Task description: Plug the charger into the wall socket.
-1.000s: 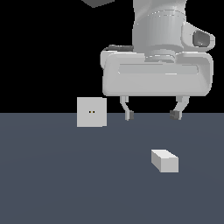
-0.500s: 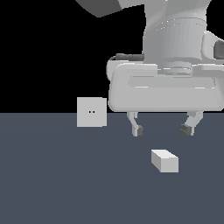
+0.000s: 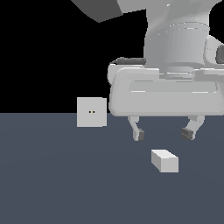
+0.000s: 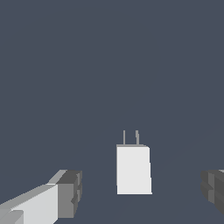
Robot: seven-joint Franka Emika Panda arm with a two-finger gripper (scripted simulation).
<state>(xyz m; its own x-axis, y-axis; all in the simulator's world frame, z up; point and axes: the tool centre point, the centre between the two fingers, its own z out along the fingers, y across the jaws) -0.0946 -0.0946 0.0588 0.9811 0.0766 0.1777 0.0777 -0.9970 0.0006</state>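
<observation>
The charger (image 3: 165, 160) is a small light-grey block lying on the dark floor. In the wrist view the charger (image 4: 133, 169) shows two thin prongs at one end and sits between the two fingers. My gripper (image 3: 164, 133) hangs open just above it and a little behind, its dark fingertips (image 3: 139, 134) spread wider than the block. Nothing is held. The wall socket (image 3: 91, 112) is an upright light-grey square plate with two tiny holes, standing farther back toward the exterior view's left. The socket is out of the wrist view.
The dark grey floor (image 3: 52, 183) stretches flat around both objects. The arm's large white hand body (image 3: 164, 92) fills the upper part of the exterior view's right.
The gripper has moved down and toward the exterior view's right, arriving over the charger. Its fingers stayed open. Charger and socket have not moved.
</observation>
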